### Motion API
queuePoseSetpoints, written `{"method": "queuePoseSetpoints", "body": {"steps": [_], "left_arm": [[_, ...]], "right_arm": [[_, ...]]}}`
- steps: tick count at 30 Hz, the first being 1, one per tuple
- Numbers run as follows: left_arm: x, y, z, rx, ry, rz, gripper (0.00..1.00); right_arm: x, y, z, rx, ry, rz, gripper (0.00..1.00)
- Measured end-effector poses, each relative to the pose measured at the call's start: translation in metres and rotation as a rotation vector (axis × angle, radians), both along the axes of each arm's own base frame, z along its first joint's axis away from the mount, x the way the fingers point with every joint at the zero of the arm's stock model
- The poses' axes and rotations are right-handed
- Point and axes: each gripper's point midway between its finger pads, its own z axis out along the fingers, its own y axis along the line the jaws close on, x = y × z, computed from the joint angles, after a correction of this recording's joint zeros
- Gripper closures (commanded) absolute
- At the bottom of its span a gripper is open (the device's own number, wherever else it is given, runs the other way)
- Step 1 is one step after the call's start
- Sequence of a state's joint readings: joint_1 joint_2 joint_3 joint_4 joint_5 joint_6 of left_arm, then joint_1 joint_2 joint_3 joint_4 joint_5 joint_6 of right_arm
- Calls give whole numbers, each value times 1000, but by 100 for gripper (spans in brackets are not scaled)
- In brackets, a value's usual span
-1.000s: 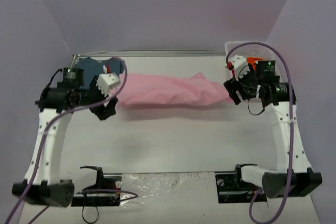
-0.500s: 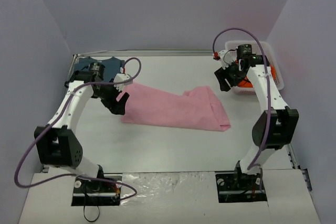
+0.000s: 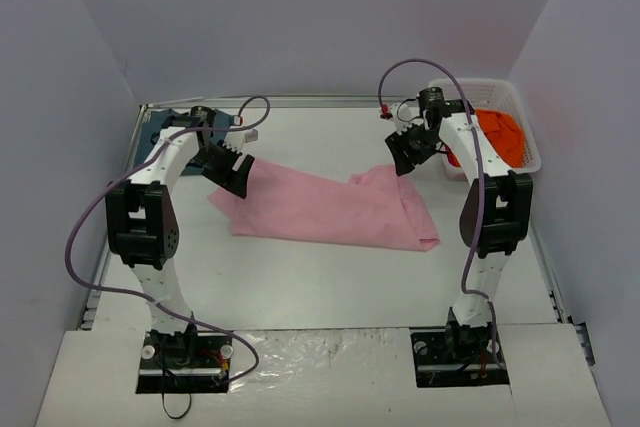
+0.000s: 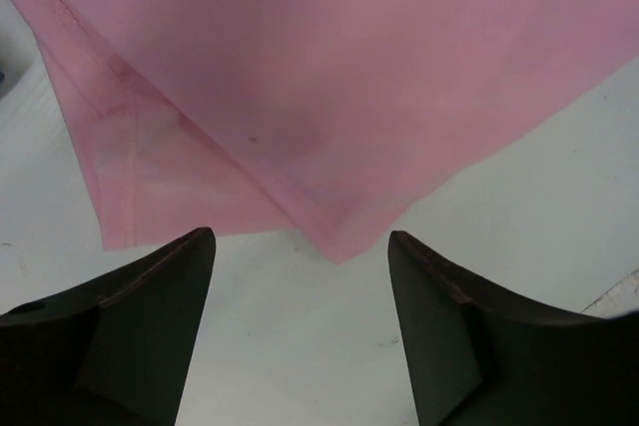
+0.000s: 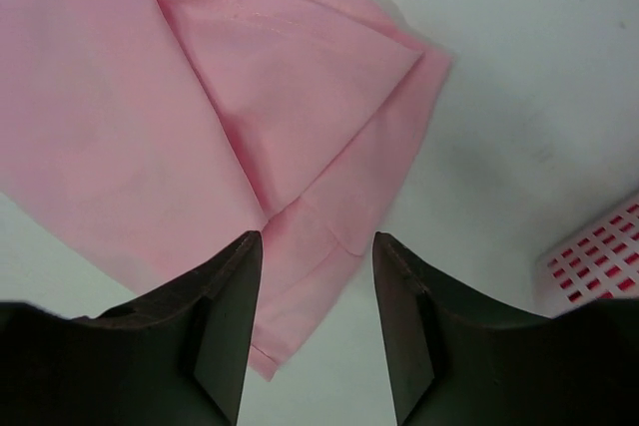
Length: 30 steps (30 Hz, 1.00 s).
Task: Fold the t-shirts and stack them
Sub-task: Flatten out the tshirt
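The light pink t-shirt [image 3: 330,209] lies loosely folded across the middle of the table. My left gripper [image 3: 232,172] is open and empty just above its left end; in the left wrist view the shirt's hem corner [image 4: 334,236] sits between the spread fingertips [image 4: 200,246]. My right gripper [image 3: 405,152] is open and empty above the shirt's right end, over a folded flap [image 5: 300,117]. The dark teal-blue t-shirt [image 3: 148,139] lies at the back left, mostly hidden by the left arm. The orange t-shirt [image 3: 500,135] lies in the basket.
The white mesh basket [image 3: 528,152] stands at the back right by the wall; its edge shows in the right wrist view [image 5: 599,256]. Grey walls close in the table on three sides. Both arm bases are at the near edge.
The pink shirt, held stretched in the air between both grippers a second ago, now lies on the table, released. Both arms have reached far out over its two ends.
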State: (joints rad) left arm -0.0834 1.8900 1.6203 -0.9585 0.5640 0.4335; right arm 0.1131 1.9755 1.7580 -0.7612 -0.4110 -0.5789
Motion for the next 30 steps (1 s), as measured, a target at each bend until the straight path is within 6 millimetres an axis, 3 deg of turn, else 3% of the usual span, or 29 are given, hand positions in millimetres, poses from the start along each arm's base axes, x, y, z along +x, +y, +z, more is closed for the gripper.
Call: {"method": "queuePoseSetpoints", "body": {"steps": [5, 11, 18, 21, 22, 23, 30], "left_arm": [[2, 3, -20, 17, 52, 25, 32], [3, 4, -29, 19, 58, 34, 34], [-11, 9, -51, 42, 101, 39, 34], [-13, 10, -54, 49, 107, 40, 34], [-13, 10, -54, 50, 105, 40, 34], [-12, 10, -54, 50, 102, 41, 34], [-10, 10, -54, 50, 90, 41, 34]], "right_arm": [[-5, 10, -27, -1, 71, 22, 59], [-8, 11, -62, -14, 153, 24, 61], [2, 13, -87, -18, 195, 18, 61], [6, 13, -90, -18, 194, 16, 75], [8, 14, -90, -17, 193, 15, 92], [10, 14, -89, -16, 188, 14, 100], [12, 13, -88, -20, 184, 3, 100]]}}
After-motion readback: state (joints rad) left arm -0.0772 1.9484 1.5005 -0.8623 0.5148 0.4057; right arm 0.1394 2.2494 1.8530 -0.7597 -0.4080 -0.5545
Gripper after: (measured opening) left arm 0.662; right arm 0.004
